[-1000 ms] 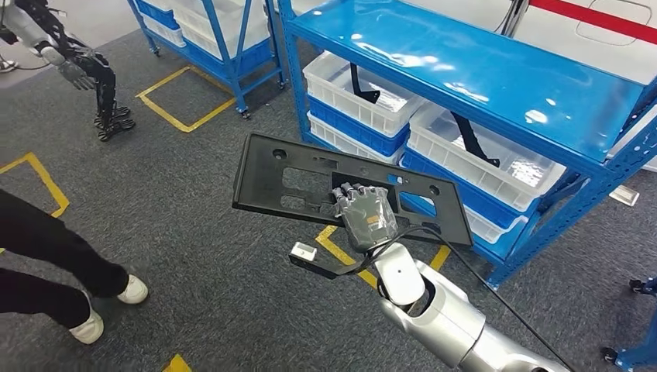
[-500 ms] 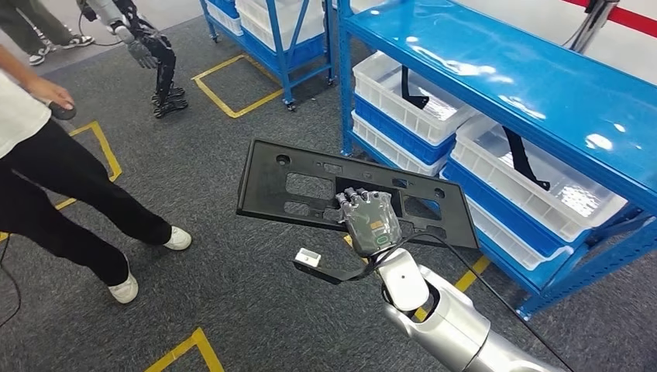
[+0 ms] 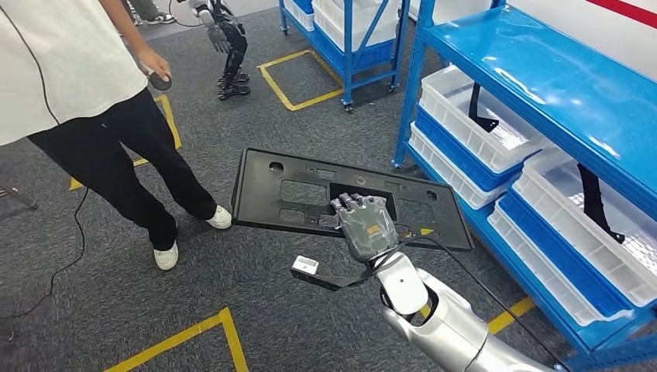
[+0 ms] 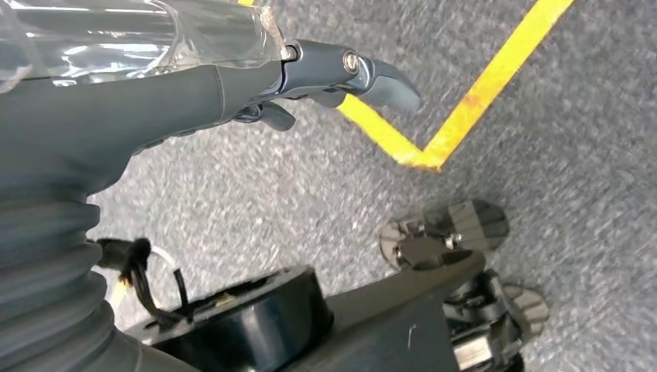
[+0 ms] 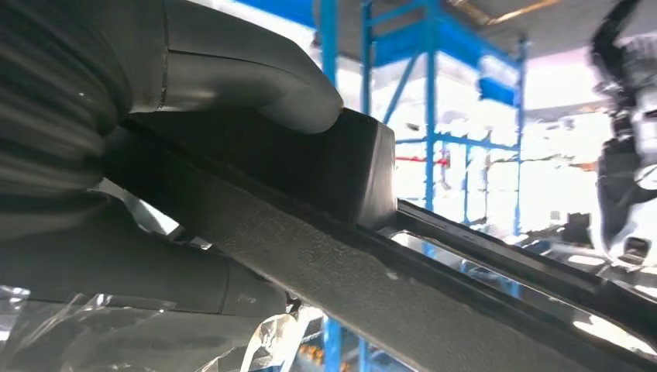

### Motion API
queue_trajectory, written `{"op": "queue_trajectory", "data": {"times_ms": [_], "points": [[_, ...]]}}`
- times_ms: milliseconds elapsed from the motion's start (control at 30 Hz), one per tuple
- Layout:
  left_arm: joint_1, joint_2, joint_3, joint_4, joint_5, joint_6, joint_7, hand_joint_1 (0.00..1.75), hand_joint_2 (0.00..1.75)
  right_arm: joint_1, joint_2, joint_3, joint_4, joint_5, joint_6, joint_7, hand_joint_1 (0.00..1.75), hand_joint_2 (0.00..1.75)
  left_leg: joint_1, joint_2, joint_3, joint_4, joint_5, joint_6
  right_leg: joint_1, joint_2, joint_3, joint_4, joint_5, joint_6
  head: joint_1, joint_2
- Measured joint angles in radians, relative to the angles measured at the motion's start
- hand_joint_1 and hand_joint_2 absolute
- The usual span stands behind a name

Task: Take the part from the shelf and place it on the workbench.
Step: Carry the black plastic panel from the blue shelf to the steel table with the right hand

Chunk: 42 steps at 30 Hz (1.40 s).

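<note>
The part [image 3: 310, 190] is a flat black plastic panel with rectangular cut-outs, held level above the grey carpet in the middle of the head view. My right hand [image 3: 364, 225] grips its near edge, fingers over the top face. In the right wrist view the thick grey thumb [image 5: 248, 74] presses on the part's rim [image 5: 434, 310], which runs across the picture. My left hand [image 4: 232, 85] hangs over the floor with its fingers apart and nothing in it.
A person [image 3: 93, 93] in a white top and black trousers stands close on the left. The blue shelf [image 3: 542, 77] with white bins [image 3: 480, 116] runs along the right. Another rack [image 3: 349, 31] and a second robot [image 3: 221, 39] stand behind. Yellow tape [image 3: 186, 337] marks the floor.
The camera has turned: the shelf slid to the right and the person came into fuller view on the left. The part stays in my right hand in the same hold.
</note>
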Motion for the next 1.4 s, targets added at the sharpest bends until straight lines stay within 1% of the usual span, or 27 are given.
{"op": "queue_trajectory", "data": {"times_ms": [33,67,100,167,233,300,333,400,467,533,600,667,733,800,833,867,900,967,1033,1067,1100,1167,1233,1300,1333,1367,1400], "points": [[0.001,0.000,0.000,0.000,0.000,0.000,0.000,0.00,1.75,0.002,0.002,0.001,0.000,-0.005,0.000,-0.002,1.75,1.75,0.002,-0.011,-0.006,0.002,0.000,-0.005,0.002,0.003,0.002,-0.006,-0.004,-0.005,0.000,0.000],[0.005,0.001,0.000,0.000,-0.001,0.000,0.000,0.00,1.75,0.003,0.005,0.001,0.000,-0.009,-0.001,-0.003,1.75,1.75,0.004,-0.021,-0.010,0.002,0.001,-0.009,0.003,-0.010,0.001,-0.006,-0.003,-0.011,0.000,0.000],[0.008,0.002,0.000,0.000,-0.002,0.000,0.000,0.00,1.75,0.004,0.008,0.002,0.000,-0.014,-0.003,-0.003,1.75,1.75,0.005,-0.014,-0.014,0.006,-0.001,-0.013,0.004,-0.021,0.002,-0.007,-0.002,-0.017,0.000,0.000],[0.010,0.004,0.000,0.000,-0.003,0.000,0.000,0.00,1.75,0.008,0.014,0.003,0.001,-0.023,-0.014,0.000,1.75,1.75,0.005,0.039,-0.045,0.064,-0.030,-0.025,0.005,-0.045,0.005,-0.009,-0.002,-0.030,-0.001,0.000],[0.007,0.004,0.001,0.000,-0.004,0.000,-0.001,0.00,1.75,0.017,0.019,0.003,0.003,-0.031,-0.032,0.003,1.75,1.75,0.007,0.096,-0.112,0.196,-0.085,-0.036,0.010,-0.071,0.008,-0.010,-0.006,-0.039,-0.002,0.000],[0.006,0.004,0.002,0.000,-0.004,0.001,0.000,0.00,1.75,0.029,0.023,0.004,0.009,-0.034,-0.043,0.000,1.75,1.75,0.012,0.111,-0.171,0.304,-0.116,-0.039,0.014,-0.101,0.012,-0.009,-0.011,-0.043,-0.002,0.000],[0.007,0.004,0.002,0.000,-0.004,0.001,0.001,0.00,1.75,0.034,0.026,0.005,0.012,-0.036,-0.045,-0.002,1.75,1.75,0.012,0.114,-0.175,0.307,-0.108,-0.038,0.015,-0.116,0.014,-0.009,-0.014,-0.044,-0.002,0.000],[0.009,0.005,0.002,0.000,-0.004,0.002,0.006,0.00,1.75,0.039,0.034,0.006,0.017,-0.039,-0.046,-0.006,1.75,1.75,0.008,0.129,-0.123,0.200,-0.051,-0.029,0.018,-0.142,0.021,-0.010,-0.020,-0.043,-0.002,0.000],[0.008,0.006,0.002,0.000,-0.004,0.004,0.012,0.00,1.75,0.039,0.041,0.006,0.020,-0.040,-0.048,-0.008,1.75,1.75,-0.008,0.177,-0.049,0.055,-0.004,-0.013,0.021,-0.165,0.029,-0.012,-0.025,-0.039,-0.002,0.000],[0.007,0.008,0.003,0.000,-0.004,0.006,0.015,0.00,1.75,0.039,0.045,0.006,0.022,-0.041,-0.050,-0.008,1.75,1.75,-0.024,0.198,-0.022,-0.002,0.005,-0.002,0.023,-0.188,0.035,-0.015,-0.031,-0.031,-0.002,0.000],[0.012,0.009,0.004,0.000,-0.001,0.007,0.012,0.00,1.75,0.039,0.049,0.007,0.024,-0.042,-0.049,-0.008,1.75,1.75,-0.023,0.169,-0.019,-0.010,0.009,0.004,0.022,-0.203,0.041,-0.017,-0.038,-0.021,-0.002,0.000],[0.017,0.012,0.007,0.000,0.002,0.009,0.008,0.00,1.75,0.038,0.052,0.007,0.025,-0.042,-0.046,-0.009,1.75,1.75,-0.016,0.144,-0.007,-0.022,0.016,0.013,0.020,-0.158,0.030,0.019,-0.064,-0.015,-0.001,0.000],[0.013,0.012,0.009,0.000,0.002,0.011,0.005,0.00,1.75,0.037,0.051,0.007,0.025,-0.041,-0.042,-0.010,1.75,1.75,-0.013,0.117,-0.001,-0.027,0.019,0.022,0.020,-0.094,-0.027,0.137,-0.121,-0.014,-0.001,0.000],[0.007,0.011,0.010,0.000,0.003,0.011,0.004,0.00,1.75,0.036,0.048,0.007,0.026,-0.041,-0.037,-0.014,1.75,1.75,-0.012,0.086,-0.001,-0.026,0.019,0.026,0.020,-0.075,-0.098,0.262,-0.161,-0.011,-0.001,0.000],[0.006,0.010,0.010,0.000,0.003,0.012,0.004,0.00,1.75,0.035,0.047,0.008,0.026,-0.041,-0.036,-0.016,1.75,1.75,-0.011,0.070,0.000,-0.025,0.018,0.025,0.019,-0.074,-0.114,0.279,-0.154,-0.009,-0.001,0.000],[0.005,0.009,0.011,0.000,0.003,0.012,0.002,0.00,1.75,0.033,0.047,0.008,0.026,-0.041,-0.034,-0.018,1.75,1.75,-0.008,0.054,0.001,-0.023,0.017,0.023,0.018,-0.072,-0.109,0.255,-0.127,-0.006,-0.001,0.000],[0.005,0.009,0.012,0.000,0.003,0.013,0.000,0.00,1.75,0.029,0.047,0.008,0.026,-0.041,-0.033,-0.020,1.75,1.75,-0.005,0.038,0.002,-0.019,0.014,0.019,0.014,-0.065,-0.085,0.196,-0.088,-0.002,-0.001,0.000],[0.001,0.008,0.015,0.000,0.003,0.016,-0.005,0.00,1.75,0.021,0.048,0.008,0.025,-0.040,-0.029,-0.022,1.75,1.75,0.001,0.009,-0.004,-0.001,0.005,0.006,0.001,-0.021,-0.028,0.065,-0.029,0.005,-0.001,0.000],[-0.002,0.008,0.021,0.000,0.003,0.018,-0.008,0.00,1.75,0.014,0.050,0.009,0.024,-0.041,-0.023,-0.023,1.75,1.75,0.003,-0.015,-0.016,0.012,-0.001,-0.007,-0.002,0.006,-0.004,0.011,-0.017,-0.001,-0.001,0.000],[-0.002,0.008,0.023,0.000,0.003,0.018,-0.009,0.00,1.75,0.011,0.053,0.010,0.024,-0.041,-0.022,-0.025,1.75,1.75,0.004,-0.026,-0.021,0.015,0.000,-0.011,0.001,-0.004,-0.004,0.010,-0.017,-0.009,-0.001,0.000],[0.000,0.008,0.025,0.000,0.003,0.018,-0.010,0.00,1.75,0.009,0.056,0.011,0.024,-0.042,-0.021,-0.027,1.75,1.75,0.007,-0.029,-0.024,0.014,0.000,-0.014,0.003,-0.017,-0.003,0.010,-0.016,-0.016,-0.001,0.000],[0.002,0.008,0.027,0.000,0.002,0.014,-0.007,0.00,1.75,0.003,0.062,0.014,0.024,-0.043,-0.021,-0.031,1.75,1.75,0.005,0.013,-0.044,0.048,-0.017,-0.023,0.004,-0.040,-0.001,0.009,-0.016,-0.028,-0.002,0.000],[-0.002,0.007,0.027,0.000,0.000,0.008,-0.004,0.00,1.75,-0.002,0.065,0.015,0.024,-0.043,-0.021,-0.032,1.75,1.75,0.005,0.082,-0.102,0.162,-0.066,-0.032,0.008,-0.064,0.002,0.008,-0.019,-0.038,-0.002,0.000],[-0.003,0.007,0.027,0.000,-0.001,0.003,-0.001,0.00,1.75,-0.004,0.066,0.016,0.024,-0.042,-0.022,-0.033,1.75,1.75,0.009,0.107,-0.172,0.295,-0.111,-0.036,0.014,-0.093,0.005,0.008,-0.024,-0.044,-0.002,0.000],[0.000,0.007,0.027,0.000,-0.002,0.002,0.001,0.00,1.75,-0.004,0.066,0.017,0.024,-0.041,-0.022,-0.032,1.75,1.75,0.009,0.111,-0.189,0.322,-0.113,-0.034,0.017,-0.107,0.008,0.008,-0.027,-0.045,-0.002,0.000],[0.003,0.007,0.027,0.000,-0.003,0.001,0.003,0.00,1.75,-0.005,0.066,0.018,0.024,-0.040,-0.022,-0.031,1.75,1.75,0.008,0.113,-0.184,0.308,-0.097,-0.030,0.019,-0.122,0.011,0.008,-0.031,-0.046,-0.002,0.000],[0.005,0.007,0.027,0.000,-0.004,-0.001,0.004,0.00,1.75,-0.006,0.066,0.019,0.024,-0.038,-0.022,-0.029,1.75,1.75,0.005,0.120,-0.158,0.254,-0.068,-0.024,0.021,-0.135,0.016,0.008,-0.035,-0.046,-0.002,0.000]]}}
